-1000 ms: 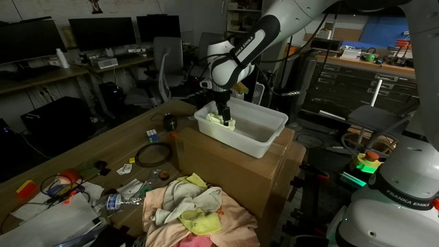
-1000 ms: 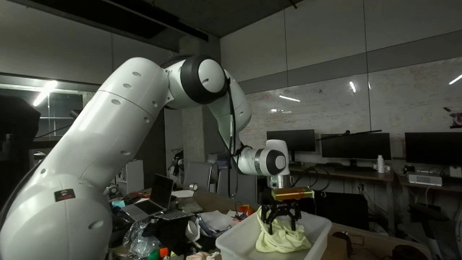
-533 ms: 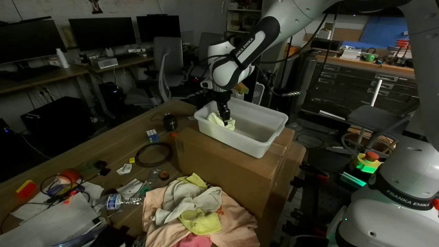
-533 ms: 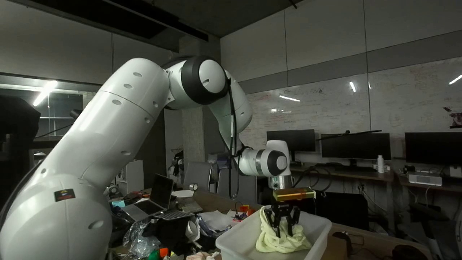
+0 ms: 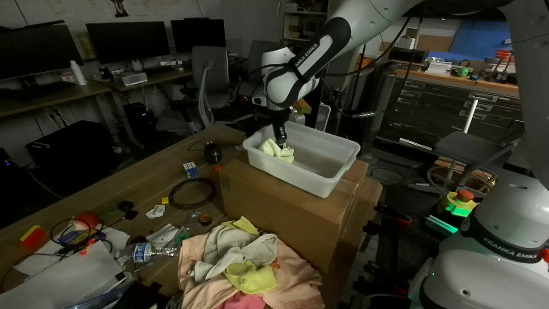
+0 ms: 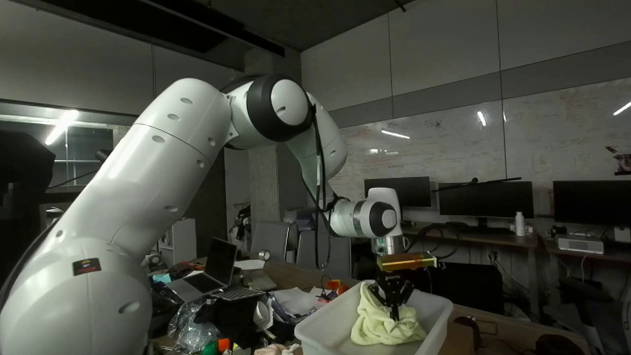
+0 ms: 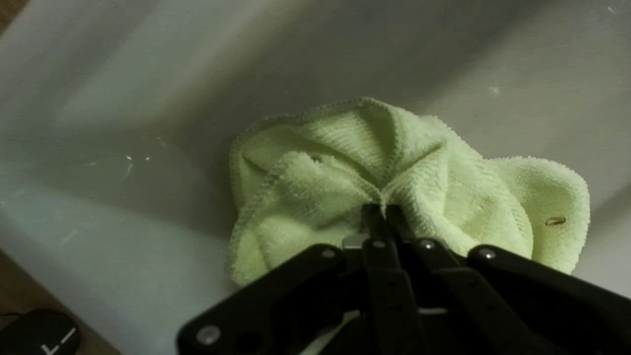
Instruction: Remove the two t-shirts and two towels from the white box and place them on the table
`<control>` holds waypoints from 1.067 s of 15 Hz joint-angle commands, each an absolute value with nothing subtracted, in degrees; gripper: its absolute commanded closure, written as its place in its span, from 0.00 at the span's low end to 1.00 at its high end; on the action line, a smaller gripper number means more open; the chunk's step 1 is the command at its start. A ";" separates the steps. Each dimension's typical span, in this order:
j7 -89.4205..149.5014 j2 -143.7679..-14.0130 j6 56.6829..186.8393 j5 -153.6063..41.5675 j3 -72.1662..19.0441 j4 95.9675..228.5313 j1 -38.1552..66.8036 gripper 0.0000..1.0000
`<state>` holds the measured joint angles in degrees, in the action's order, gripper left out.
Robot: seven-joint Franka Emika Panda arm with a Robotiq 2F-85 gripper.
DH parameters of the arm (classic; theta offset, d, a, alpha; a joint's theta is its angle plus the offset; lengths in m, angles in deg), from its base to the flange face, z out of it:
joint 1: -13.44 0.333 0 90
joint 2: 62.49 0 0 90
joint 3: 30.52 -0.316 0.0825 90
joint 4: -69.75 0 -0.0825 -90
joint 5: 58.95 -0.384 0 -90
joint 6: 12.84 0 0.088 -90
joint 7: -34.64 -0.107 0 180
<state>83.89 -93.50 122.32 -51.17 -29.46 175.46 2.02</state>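
Note:
A pale yellow-green towel (image 7: 453, 187) lies bunched at one end of the white box (image 5: 291, 174). My gripper (image 7: 383, 211) points down at it and is shut, with a fold pinched between its fingertips. In an exterior view the gripper (image 6: 394, 314) sits above the middle of the towel (image 6: 367, 325), most of which still rests on the box floor. On the table (image 5: 146, 184) lies a heap: a peach t-shirt (image 5: 296, 266) with orange print, a light grey cloth (image 5: 257, 249), a yellow-green cloth (image 5: 251, 279) and a pink cloth (image 5: 242, 301), partly covered.
The white box stands on a brown cardboard box (image 5: 283, 206). Around it on the table are a coiled black cable (image 5: 193, 206), a puzzle cube (image 5: 190, 170), a dark round object (image 5: 212, 152), a plastic bottle (image 5: 143, 252) and white papers (image 5: 81, 274).
The fingers have come together from wide apart, gathering the towel between them. My gripper has also moved slightly sideways, and the towel's middle is drawn up a little.

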 commanded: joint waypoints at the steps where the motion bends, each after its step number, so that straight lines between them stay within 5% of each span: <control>1: 81.26 -90.32 122.78 -52.46 -29.34 176.14 1.33 0.99; 16: 52.38 -63.38 122.16 -51.65 -27.14 178.75 4.56 0.99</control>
<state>60.88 -69.63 122.59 -53.45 -28.55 177.02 2.16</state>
